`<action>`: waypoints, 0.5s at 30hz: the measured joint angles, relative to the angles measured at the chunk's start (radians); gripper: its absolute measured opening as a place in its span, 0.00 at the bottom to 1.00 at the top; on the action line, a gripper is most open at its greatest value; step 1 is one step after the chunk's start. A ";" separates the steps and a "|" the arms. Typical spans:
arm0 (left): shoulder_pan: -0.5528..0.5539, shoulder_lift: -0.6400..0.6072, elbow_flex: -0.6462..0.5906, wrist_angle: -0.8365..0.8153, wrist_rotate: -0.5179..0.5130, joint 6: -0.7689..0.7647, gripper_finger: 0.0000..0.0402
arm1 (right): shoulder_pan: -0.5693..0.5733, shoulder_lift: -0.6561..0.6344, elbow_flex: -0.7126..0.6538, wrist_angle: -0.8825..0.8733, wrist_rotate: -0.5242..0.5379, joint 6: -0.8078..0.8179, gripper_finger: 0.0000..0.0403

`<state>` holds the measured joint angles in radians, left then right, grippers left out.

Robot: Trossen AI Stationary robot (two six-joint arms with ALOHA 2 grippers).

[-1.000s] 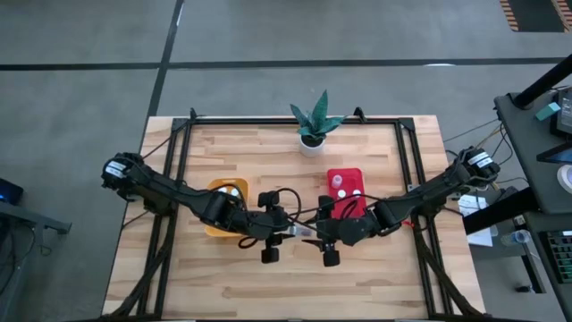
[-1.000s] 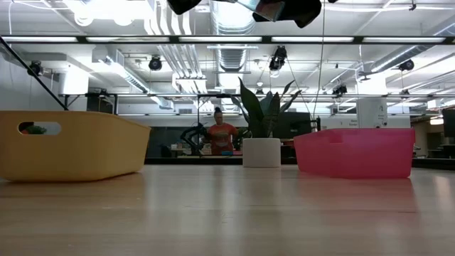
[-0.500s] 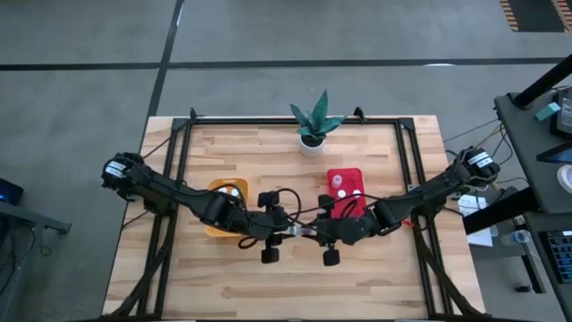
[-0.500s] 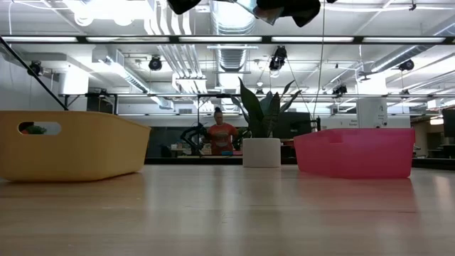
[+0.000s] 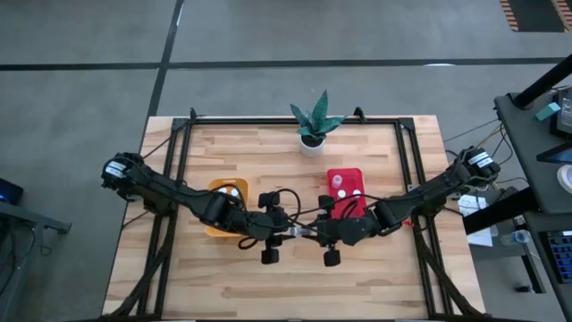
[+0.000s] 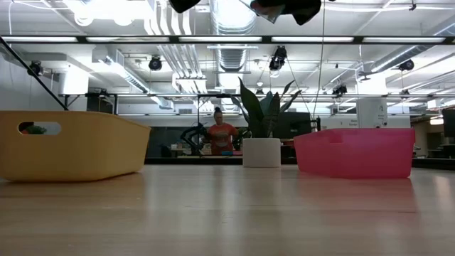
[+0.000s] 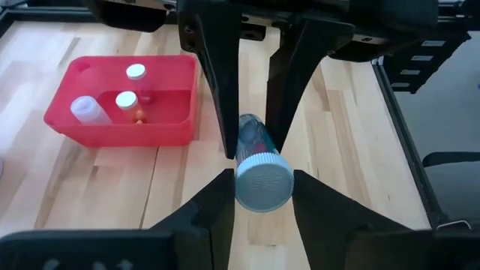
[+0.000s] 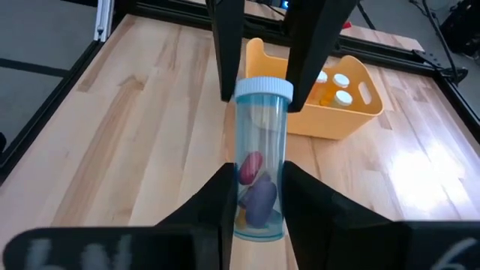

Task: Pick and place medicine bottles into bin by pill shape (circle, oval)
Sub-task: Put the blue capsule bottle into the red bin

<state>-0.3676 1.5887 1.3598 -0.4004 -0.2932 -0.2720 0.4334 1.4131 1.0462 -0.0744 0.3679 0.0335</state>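
One medicine bottle (image 5: 304,233), clear blue with a pale cap and red and purple pills inside, hangs above the table's middle between my two grippers. My left gripper (image 7: 262,180) is shut on its cap end. My right gripper (image 8: 256,171) is shut on its base end. Other medicine bottles stand or lie in the red bin (image 7: 180,97) and in the yellow bin (image 8: 360,112). In the low view only dark parts of the grippers (image 6: 277,8) show at the top edge. My left gripper pinches the bottle's cap (image 7: 264,182) between its two fingers. It comes from the table's left, slanting down, fingers along the bottle. The bottle lies roughly level, clear of the table. My right gripper pinches the bottle's base end (image 8: 259,199), where the pills lie, between its two fingers. It comes from the table's right, slanting slightly down, fingers along the bottle. The bottle is lifted clear.
The yellow bin (image 5: 213,219) sits left of centre and the red bin (image 5: 329,174) right of centre. A potted plant (image 5: 313,134) stands at the far edge. Bare wood lies toward the near edge. A person (image 6: 222,135) shows far off in the room.
My right gripper's fingers have shut on the bottle's base end. Both arms have kept their places, and the bottle stays level between them.
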 joint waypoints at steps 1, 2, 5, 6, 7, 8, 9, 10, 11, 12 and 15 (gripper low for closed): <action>0.000 0.000 0.000 0.000 0.000 0.009 0.27 | 0.000 0.000 0.000 0.000 0.000 -0.001 0.21; 0.000 0.000 -0.001 0.001 0.000 0.018 0.29 | 0.000 0.000 0.000 0.000 0.000 -0.002 0.21; 0.002 0.000 -0.001 0.009 -0.002 0.025 0.37 | 0.000 0.000 0.001 0.004 -0.002 -0.009 0.22; 0.002 0.000 -0.002 0.008 -0.004 0.026 0.39 | 0.000 0.000 0.001 0.003 -0.002 -0.009 0.22; 0.002 0.000 -0.002 0.008 -0.008 0.026 0.42 | 0.000 0.000 0.001 0.002 -0.002 -0.009 0.21; 0.002 0.000 -0.003 0.008 -0.016 0.026 0.44 | 0.000 -0.001 0.001 -0.002 -0.001 -0.010 0.21; 0.002 0.000 -0.004 0.007 -0.024 0.027 0.47 | 0.000 -0.003 0.001 -0.010 -0.002 -0.012 0.21; 0.002 0.000 -0.005 0.007 -0.029 0.028 0.48 | 0.000 -0.007 0.001 -0.023 -0.002 -0.012 0.21; 0.002 -0.002 -0.006 0.008 -0.030 0.039 0.50 | 0.000 -0.014 0.001 -0.039 0.000 -0.011 0.21; 0.002 -0.003 -0.008 0.007 -0.030 0.051 0.51 | 0.000 -0.022 0.001 -0.058 0.010 -0.006 0.21; 0.001 -0.006 -0.009 0.010 -0.036 0.097 0.53 | 0.001 -0.056 -0.011 -0.118 0.091 0.033 0.22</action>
<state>-0.3664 1.5830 1.3511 -0.3900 -0.3293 -0.1753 0.4347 1.3575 1.0347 -0.1922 0.4584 0.0661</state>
